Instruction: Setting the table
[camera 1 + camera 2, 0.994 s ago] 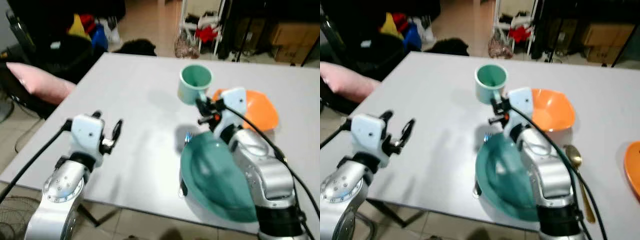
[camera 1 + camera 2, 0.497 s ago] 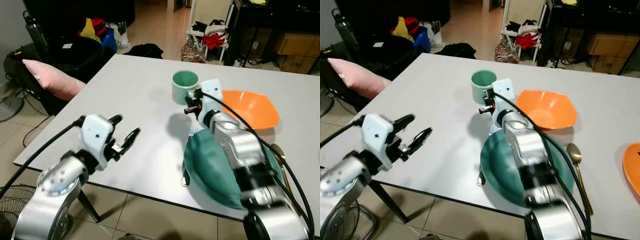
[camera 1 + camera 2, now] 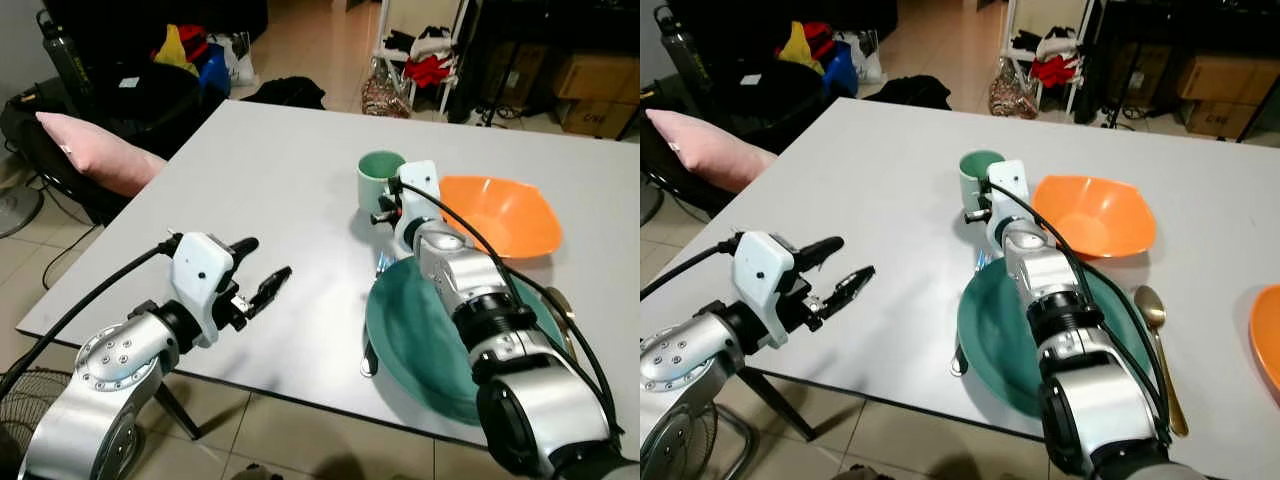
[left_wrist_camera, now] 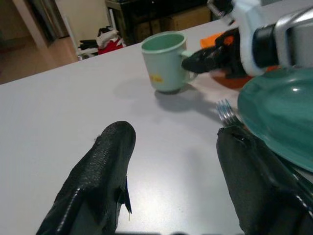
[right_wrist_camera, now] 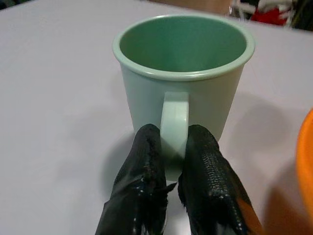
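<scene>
A pale green mug (image 3: 380, 176) is held above the grey table (image 3: 250, 170), just beyond a teal plate (image 3: 425, 335). My right gripper (image 5: 170, 161) is shut on the mug's handle (image 5: 175, 117), one finger on each side. A fork (image 4: 226, 111) pokes out from under the plate's left edge. To the right of the mug sits an orange bowl (image 3: 510, 215). A gold spoon (image 3: 1155, 320) lies to the right of the plate. My left gripper (image 3: 262, 272) hovers open and empty over the table's near left part, pointing toward the mug (image 4: 166, 61).
An orange plate (image 3: 1268, 340) sits at the right edge of the table. A pink cushion (image 3: 95, 155) rests on a dark chair by the table's left side. Bags (image 3: 190, 60) and a rack with clothes (image 3: 425, 50) stand on the floor beyond.
The right gripper has lowered the mug toward the table. The left gripper has moved to the right. The camera has shifted.
</scene>
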Robot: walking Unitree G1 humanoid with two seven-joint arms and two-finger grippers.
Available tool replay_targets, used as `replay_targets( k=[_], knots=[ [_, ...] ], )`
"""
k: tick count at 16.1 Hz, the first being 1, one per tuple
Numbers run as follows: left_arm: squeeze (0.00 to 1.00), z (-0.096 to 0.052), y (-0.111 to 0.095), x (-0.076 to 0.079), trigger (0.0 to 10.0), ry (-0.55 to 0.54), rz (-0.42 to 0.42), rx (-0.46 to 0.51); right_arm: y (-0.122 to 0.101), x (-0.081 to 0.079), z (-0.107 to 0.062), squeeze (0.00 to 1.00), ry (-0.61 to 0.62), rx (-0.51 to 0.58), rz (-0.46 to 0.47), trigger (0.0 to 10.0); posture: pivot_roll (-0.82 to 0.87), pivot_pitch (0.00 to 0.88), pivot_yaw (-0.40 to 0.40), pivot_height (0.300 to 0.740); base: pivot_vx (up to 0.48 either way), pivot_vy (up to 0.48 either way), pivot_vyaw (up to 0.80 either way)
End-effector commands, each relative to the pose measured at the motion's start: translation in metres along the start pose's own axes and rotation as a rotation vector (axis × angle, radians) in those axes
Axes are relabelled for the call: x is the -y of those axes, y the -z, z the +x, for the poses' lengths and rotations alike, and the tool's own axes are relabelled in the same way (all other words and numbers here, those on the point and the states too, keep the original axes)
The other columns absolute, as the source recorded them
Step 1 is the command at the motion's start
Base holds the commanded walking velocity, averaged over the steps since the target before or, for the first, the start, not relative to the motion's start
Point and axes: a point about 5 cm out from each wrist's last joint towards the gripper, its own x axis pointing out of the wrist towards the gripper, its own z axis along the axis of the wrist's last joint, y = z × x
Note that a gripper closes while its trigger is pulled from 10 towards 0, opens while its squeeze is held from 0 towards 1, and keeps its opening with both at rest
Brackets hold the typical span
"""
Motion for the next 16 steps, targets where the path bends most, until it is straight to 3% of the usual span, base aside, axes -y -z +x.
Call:
replay_targets(
  k=[1, 5, 6, 7, 13, 16],
  knots=[
    [0.00, -0.001, -0.003, 0.002, 10.0, 0.020, 0.013, 0.002, -0.006, -0.001, 0.002, 0.00, 0.012, 0.024, 0.014, 10.0, -0.02, 0.000, 0.056, 0.740, 0.000, 0.000, 0.00],
    [0.00, -0.002, -0.003, 0.006, 10.0, 0.067, -0.007, -0.009, 0.000, 0.000, 0.005, 0.00, 0.005, 0.013, 0.076, 10.0, -0.02, 0.001, 0.059, 0.740, 0.000, 0.000, 0.00],
    [0.00, -0.002, -0.002, 0.008, 10.0, 0.079, -0.009, -0.016, 0.001, 0.001, 0.006, 0.25, 0.014, 0.009, 0.075, 10.0, -0.02, 0.001, 0.060, 0.740, 0.000, 0.000, 0.00],
    [0.00, -0.002, -0.002, 0.008, 10.0, 0.082, -0.011, -0.017, 0.001, 0.002, 0.006, 1.00, 0.019, 0.011, 0.079, 10.0, -0.02, 0.002, 0.060, 0.740, 0.000, 0.000, 0.00],
    [0.00, -0.002, -0.001, 0.008, 10.0, 0.091, -0.014, -0.021, -0.003, 0.005, 0.005, 1.00, 0.024, 0.030, 0.052, 10.0, -0.03, 0.000, 0.057, 0.740, 0.000, 0.000, 0.00],
    [0.00, -0.005, -0.001, 0.008, 10.0, 0.087, -0.015, -0.023, -0.015, 0.007, -0.005, 1.00, -0.009, 0.101, 0.058, 10.0, -0.03, 0.000, 0.060, 0.740, 0.000, 0.000, 0.00]
  ],
)
